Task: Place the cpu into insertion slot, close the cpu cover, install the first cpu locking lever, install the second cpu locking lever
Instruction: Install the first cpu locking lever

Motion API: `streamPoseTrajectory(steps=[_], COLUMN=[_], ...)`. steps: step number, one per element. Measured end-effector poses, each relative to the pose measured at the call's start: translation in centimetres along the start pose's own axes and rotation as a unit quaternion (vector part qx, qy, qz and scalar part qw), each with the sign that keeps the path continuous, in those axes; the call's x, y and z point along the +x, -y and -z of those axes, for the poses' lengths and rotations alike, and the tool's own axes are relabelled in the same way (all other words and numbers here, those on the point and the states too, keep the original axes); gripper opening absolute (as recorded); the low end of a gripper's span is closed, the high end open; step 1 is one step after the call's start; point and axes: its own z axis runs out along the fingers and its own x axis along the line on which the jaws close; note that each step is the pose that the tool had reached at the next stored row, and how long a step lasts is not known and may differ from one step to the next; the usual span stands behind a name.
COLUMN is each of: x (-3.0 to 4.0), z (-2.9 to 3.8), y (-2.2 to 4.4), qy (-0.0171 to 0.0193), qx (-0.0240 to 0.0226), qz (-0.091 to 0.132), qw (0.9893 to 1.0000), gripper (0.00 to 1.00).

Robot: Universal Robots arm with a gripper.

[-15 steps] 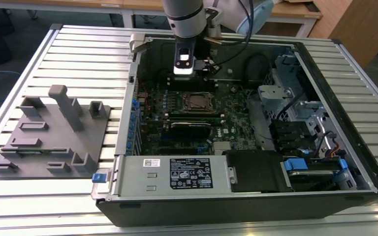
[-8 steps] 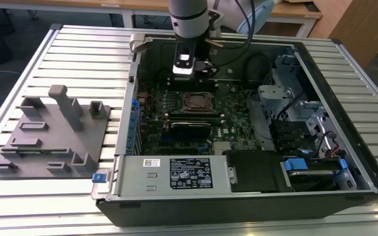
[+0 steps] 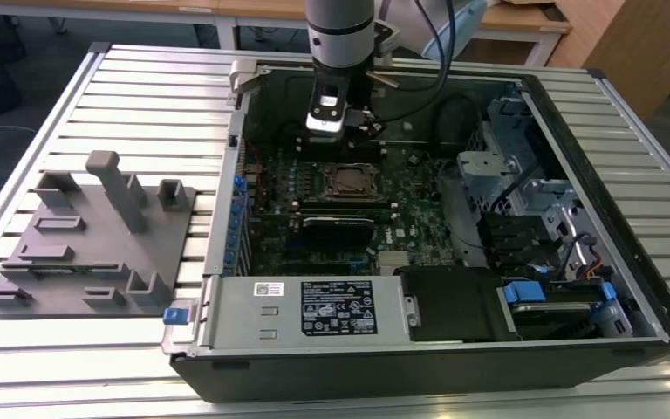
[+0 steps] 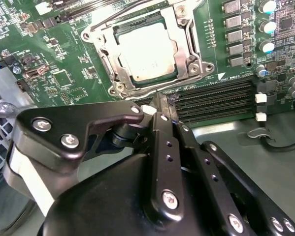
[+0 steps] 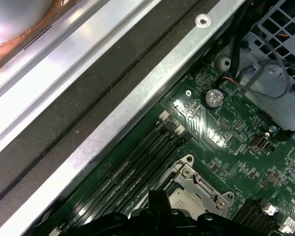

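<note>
The cpu (image 4: 148, 48) is a pale silvery square lying in the insertion slot (image 4: 118, 83) on the green motherboard. The cpu cover (image 4: 182, 43) lies flat around it as a silvery frame, with the chip showing through its window. A thin wire lever (image 4: 118, 18) runs along one side of the socket. In the exterior view the insertion slot (image 3: 351, 181) sits mid-board. My gripper (image 4: 155, 103) hangs just beside the socket over the black memory slots, fingers together and holding nothing. The gripper (image 3: 328, 129) is above the board's far part, and its black tip (image 5: 156, 202) shows by the socket corner (image 5: 199, 184).
The open computer case (image 3: 568, 157) lies on a slatted metal table (image 3: 137, 113). A grey power supply box (image 3: 311, 307) stands at its near side, and drive cages (image 3: 522, 166) at the exterior view's right. A grey fixture plate (image 3: 85, 244) with posts lies at the left. Black memory slots (image 4: 216, 101) flank the socket.
</note>
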Motion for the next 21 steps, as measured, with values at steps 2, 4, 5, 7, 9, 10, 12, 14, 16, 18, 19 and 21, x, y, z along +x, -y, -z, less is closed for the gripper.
streamPoseTrajectory(steps=[2,4,5,7,9,10,12,14,16,18,19,21], x=[0.00,0.00,0.00,-0.01,-0.01,-0.01,-0.01,-0.01,-0.01,-0.02,-0.03,-0.07], z=[0.00,0.02,0.06,0.15,0.21,0.21,0.22,0.23,0.23,0.23,0.23,0.24], y=[0.00,-0.01,-0.01,-0.03,-0.04,-0.04,-0.04,-0.04,-0.04,-0.04,-0.05,-0.05], qy=[-0.0027,-0.0027,-0.0027,-0.0028,-0.0028,-0.0028,-0.0028,-0.0028,-0.0028,-0.0028,-0.0026,-0.0017], qx=[0.0034,0.0035,0.0035,0.0034,0.0033,0.0032,0.0033,0.0034,0.0034,0.0034,0.0035,0.0040], qz=[-0.001,-0.001,-0.001,-0.001,-0.001,-0.001,-0.001,-0.001,-0.001,-0.001,-0.002,-0.007], qw=[1.0000,1.0000,1.0000,1.0000,1.0000,1.0000,1.0000,1.0000,1.0000,1.0000,1.0000,1.0000], gripper=[0.10,0.10,0.10,0.10,0.10,0.10,0.10,0.10,0.10,0.10,0.10,0.10])
